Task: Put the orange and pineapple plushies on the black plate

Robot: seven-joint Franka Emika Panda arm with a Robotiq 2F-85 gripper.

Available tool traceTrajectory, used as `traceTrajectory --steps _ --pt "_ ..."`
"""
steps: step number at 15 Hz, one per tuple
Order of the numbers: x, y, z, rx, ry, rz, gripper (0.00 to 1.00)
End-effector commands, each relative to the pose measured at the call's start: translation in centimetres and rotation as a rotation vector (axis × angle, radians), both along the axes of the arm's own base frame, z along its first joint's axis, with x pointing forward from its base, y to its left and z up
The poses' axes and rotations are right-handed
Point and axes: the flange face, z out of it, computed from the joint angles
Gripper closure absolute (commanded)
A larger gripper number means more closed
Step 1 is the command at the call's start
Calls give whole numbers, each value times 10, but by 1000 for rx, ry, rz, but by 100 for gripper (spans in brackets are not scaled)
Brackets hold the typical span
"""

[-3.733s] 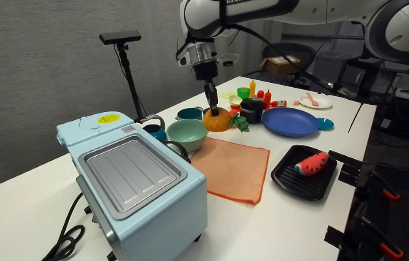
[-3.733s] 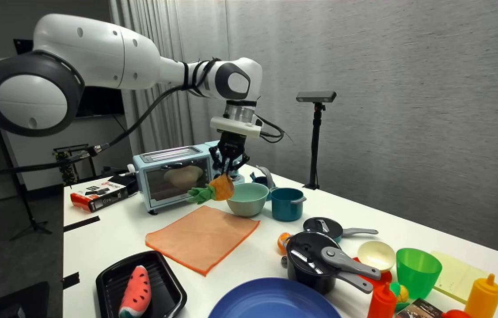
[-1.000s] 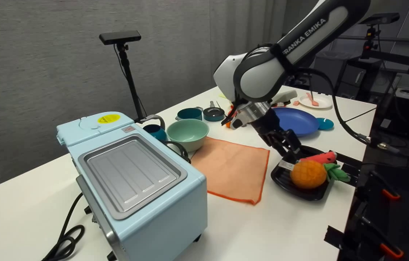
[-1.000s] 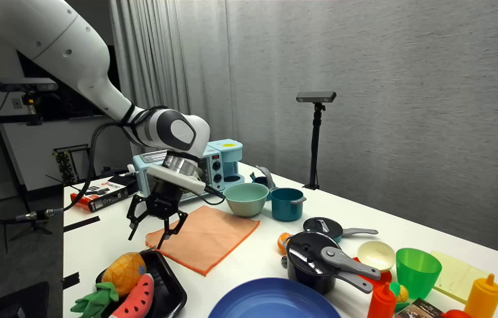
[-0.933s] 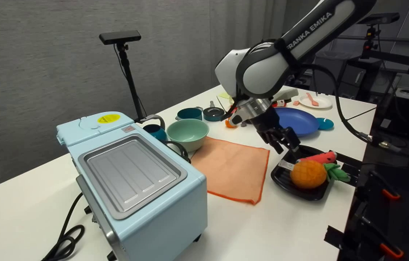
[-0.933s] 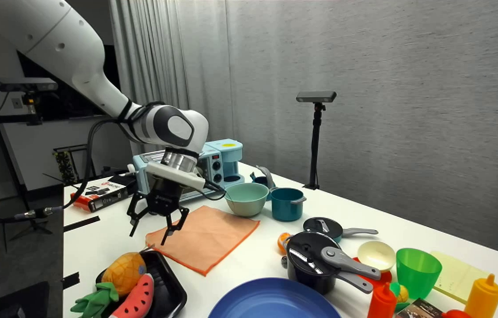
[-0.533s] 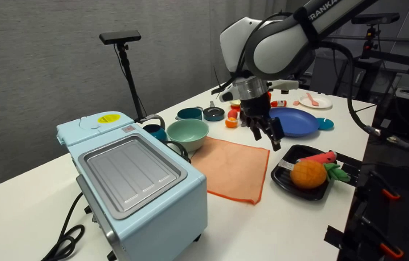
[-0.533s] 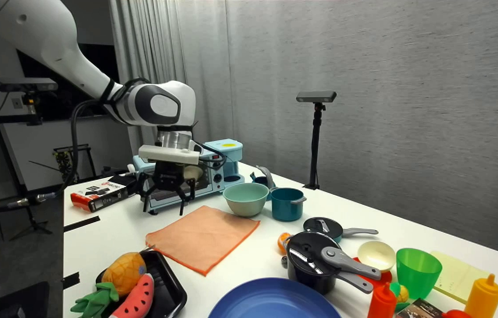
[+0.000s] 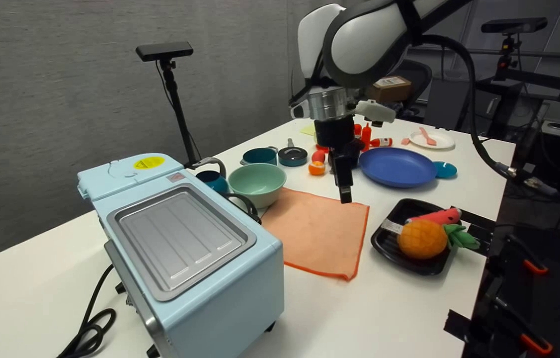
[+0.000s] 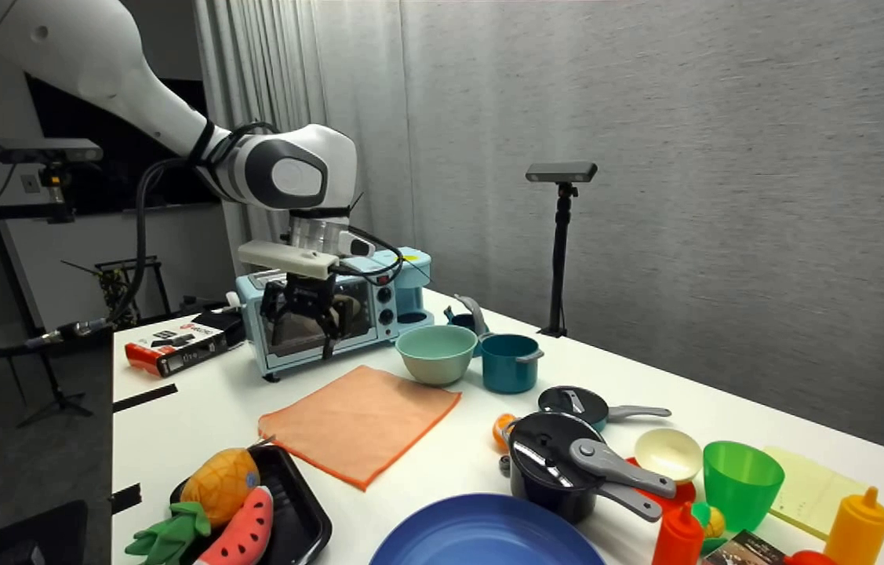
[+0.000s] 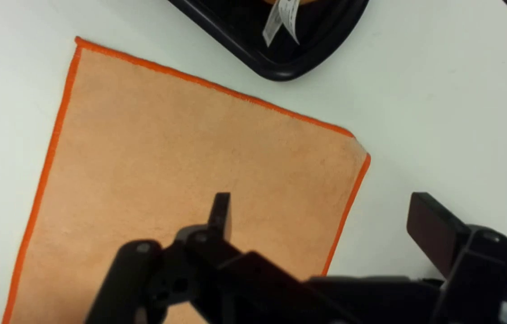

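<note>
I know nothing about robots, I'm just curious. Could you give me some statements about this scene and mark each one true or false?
1. The pineapple toy lies on the black plate beside the watermelon toy. True.
2. Everything the job calls for is on the black plate. False: the orange rests on the table, outside it.
3. The tool is open and holds nothing. True.
4. A grey tray sits on top of the light blue oven. True.
5. The tool is directly above the black plate. False: it hangs off to one side.
6. The green bowl is upside down. False: it stands open side up.
</note>
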Motion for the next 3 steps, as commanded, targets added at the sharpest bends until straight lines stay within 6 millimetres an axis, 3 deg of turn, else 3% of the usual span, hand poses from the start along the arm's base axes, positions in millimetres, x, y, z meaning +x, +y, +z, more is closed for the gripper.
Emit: traceTrajectory --steps 1,3 --pt "14 5 10 9 -71 -184 0" --pt "18 8 12 -17 -146 -269 0"
